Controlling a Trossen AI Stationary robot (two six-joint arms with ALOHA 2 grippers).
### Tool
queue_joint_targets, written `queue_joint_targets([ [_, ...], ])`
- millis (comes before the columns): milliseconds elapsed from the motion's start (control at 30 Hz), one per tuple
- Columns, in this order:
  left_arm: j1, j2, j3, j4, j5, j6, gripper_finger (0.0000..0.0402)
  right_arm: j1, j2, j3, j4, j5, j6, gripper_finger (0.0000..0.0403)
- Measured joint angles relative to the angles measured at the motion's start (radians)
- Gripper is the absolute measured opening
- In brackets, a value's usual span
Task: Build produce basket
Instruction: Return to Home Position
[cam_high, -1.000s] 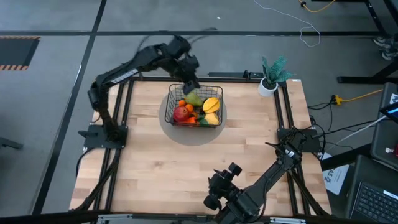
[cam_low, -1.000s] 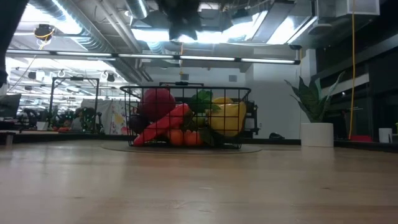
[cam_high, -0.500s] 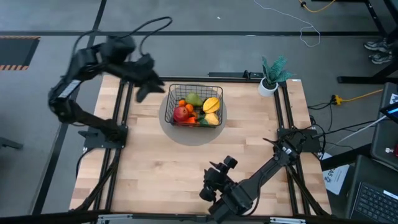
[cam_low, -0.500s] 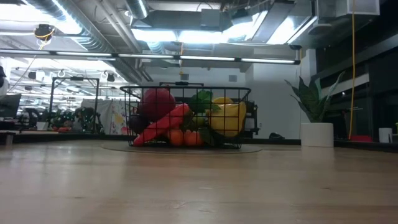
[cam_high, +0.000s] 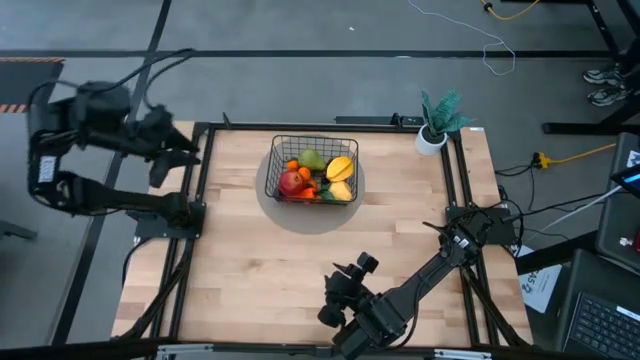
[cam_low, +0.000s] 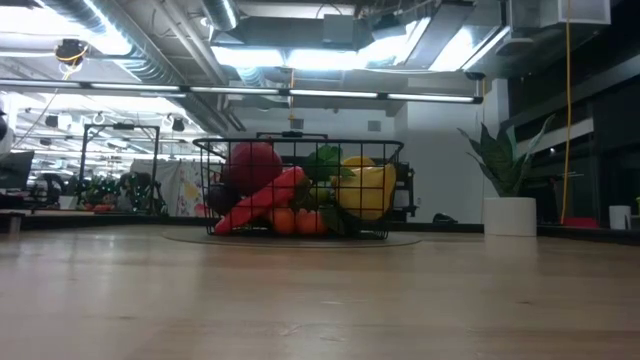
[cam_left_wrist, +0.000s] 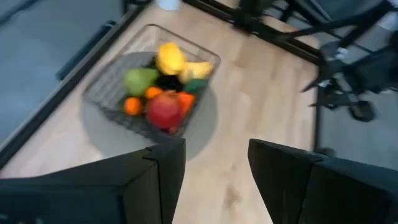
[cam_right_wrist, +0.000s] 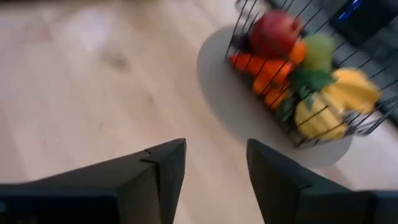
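Two grippers, both empty, each with its fingers spread apart. The left gripper (cam_left_wrist: 216, 152) hangs high over the table just inside its left edge, near the far-left corner. The right gripper (cam_right_wrist: 215, 152) hovers over the table, well in from the near edge, about midway along it. The basket (cam_high: 272, 168) sits on a grey round mat (cam_high: 305, 218) by the middle of the far edge. It holds the produce (cam_high: 318, 176): a red apple (cam_high: 291, 182), a green fruit (cam_high: 312, 159), a yellow fruit (cam_high: 341, 168) and small oranges. A potted plant (cam_high: 432, 135) stands at the far-right corner.
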Motion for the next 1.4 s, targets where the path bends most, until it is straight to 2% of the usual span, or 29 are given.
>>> queue_joint_targets([
  [100, -0.001, -0.130, -0.125, 0.054, -0.060, -0.026, 0.0162, 0.002, -0.002, 0.000, 0.001, 0.070, 0.002, 0.0165],
  [200, -0.001, -0.313, -0.338, 0.207, -0.063, -0.080, 0.0163, 0.002, -0.007, 0.000, 0.023, 0.091, -0.018, 0.0165],
  [300, 0.000, -0.500, -0.618, 0.471, -0.011, -0.133, 0.0163, -0.008, -0.010, 0.000, 0.058, 0.112, -0.073, 0.0165],
  [433, 0.000, -0.673, -1.026, 0.856, 0.074, -0.206, 0.0163, -0.041, -0.017, 0.000, 0.101, 0.102, -0.126, 0.0165],
  [533, -0.004, -0.742, -1.265, 1.124, 0.122, -0.232, 0.0163, -0.062, -0.030, 0.000, 0.103, 0.069, -0.121, 0.0165],
  [633, -0.019, -0.766, -1.425, 1.310, 0.152, -0.217, 0.0163, -0.069, -0.040, 0.000, 0.101, 0.040, -0.123, 0.0165],
  [833, -0.112, -0.815, -1.660, 1.518, 0.137, -0.205, 0.0163, -0.078, -0.077, 0.000, 0.123, 0.038, -0.186, 0.0165],
  [1000, -0.248, -0.843, -1.783, 1.725, 0.107, -0.186, 0.0163, -0.116, -0.092, 0.000, 0.165, 0.020, -0.288, 0.0165],
  [1167, -0.403, -0.841, -1.823, 1.743, 0.006, -0.122, 0.0163, -0.185, -0.095, 0.000, 0.256, -0.094, -0.425, 0.0165],
  [1400, -0.633, -0.843, -1.848, 1.757, -0.215, -0.036, 0.0163, -0.300, -0.095, 0.000, 0.446, -0.309, -0.674, 0.0165],
])
